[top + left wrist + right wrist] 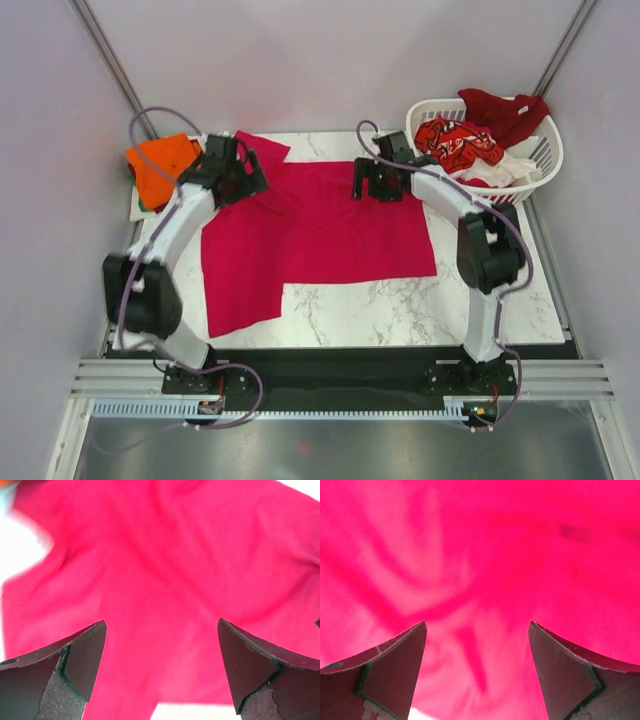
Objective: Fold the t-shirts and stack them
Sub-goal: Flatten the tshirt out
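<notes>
Soft, even light is falling from above onto the worktop (400, 310), casting only faint shadows, and the top view is showing sharp except for the motion-blurred arms. In both wrist views the magenta shirt (165, 580) is glowing oversaturated and slightly blurred. Bare worktop is blowing out to white at the left wrist view's edges.

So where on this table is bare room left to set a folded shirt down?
Bare marble lies between the magenta shirt and the table's near edge, right of the shirt's near-left flap. Far corners are crowded: orange shirt left, basket right.
</notes>
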`<move>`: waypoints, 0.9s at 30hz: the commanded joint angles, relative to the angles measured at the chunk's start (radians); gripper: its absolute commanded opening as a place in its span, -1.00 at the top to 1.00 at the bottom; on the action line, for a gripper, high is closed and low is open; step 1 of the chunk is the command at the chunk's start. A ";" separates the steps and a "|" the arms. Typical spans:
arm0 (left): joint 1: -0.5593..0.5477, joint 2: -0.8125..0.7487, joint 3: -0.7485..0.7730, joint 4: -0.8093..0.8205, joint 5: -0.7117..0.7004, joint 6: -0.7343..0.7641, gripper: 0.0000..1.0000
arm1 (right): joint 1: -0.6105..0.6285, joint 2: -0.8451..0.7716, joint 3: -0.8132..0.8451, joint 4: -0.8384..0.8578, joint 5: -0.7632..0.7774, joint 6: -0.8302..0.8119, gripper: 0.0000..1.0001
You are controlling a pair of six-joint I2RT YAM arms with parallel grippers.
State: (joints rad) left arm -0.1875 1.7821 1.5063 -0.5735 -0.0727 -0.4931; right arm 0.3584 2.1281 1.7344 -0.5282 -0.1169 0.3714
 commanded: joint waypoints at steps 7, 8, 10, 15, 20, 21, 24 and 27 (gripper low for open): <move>0.083 -0.786 -0.727 -0.038 0.068 -0.307 -0.95 | 0.141 -0.617 -0.594 0.204 -0.029 0.107 -0.85; 0.094 -0.823 -0.807 -0.061 0.094 -0.346 -0.92 | 0.155 -0.640 -0.623 0.208 -0.026 0.112 -0.85; 0.103 -0.943 -0.897 -0.066 0.113 -0.473 -0.87 | 0.197 -0.689 -0.694 0.217 -0.021 0.126 -0.85; 0.105 -1.133 -1.060 -0.143 0.087 -0.621 -0.66 | 0.235 -0.757 -0.794 0.221 -0.024 0.143 -0.85; -0.024 -1.103 -0.997 -0.281 -0.087 -0.650 -0.68 | 0.241 -0.818 -0.858 0.221 -0.023 0.146 -0.86; -0.045 -1.071 -0.992 -0.293 -0.117 -0.657 -0.69 | 0.243 -0.826 -0.872 0.221 -0.017 0.150 -0.86; -0.099 -0.933 -0.982 -0.293 -0.128 -0.653 -0.75 | 0.241 -0.821 -0.888 0.223 -0.017 0.161 -0.86; -0.150 -0.865 -0.995 -0.290 -0.162 -0.688 -0.76 | 0.243 -0.809 -0.895 0.224 -0.015 0.161 -0.86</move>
State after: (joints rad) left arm -0.3042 0.8772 0.4992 -0.8268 -0.1493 -1.0962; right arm 0.5938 1.3258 0.8539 -0.3309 -0.1371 0.5171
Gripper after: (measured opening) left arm 0.877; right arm 0.929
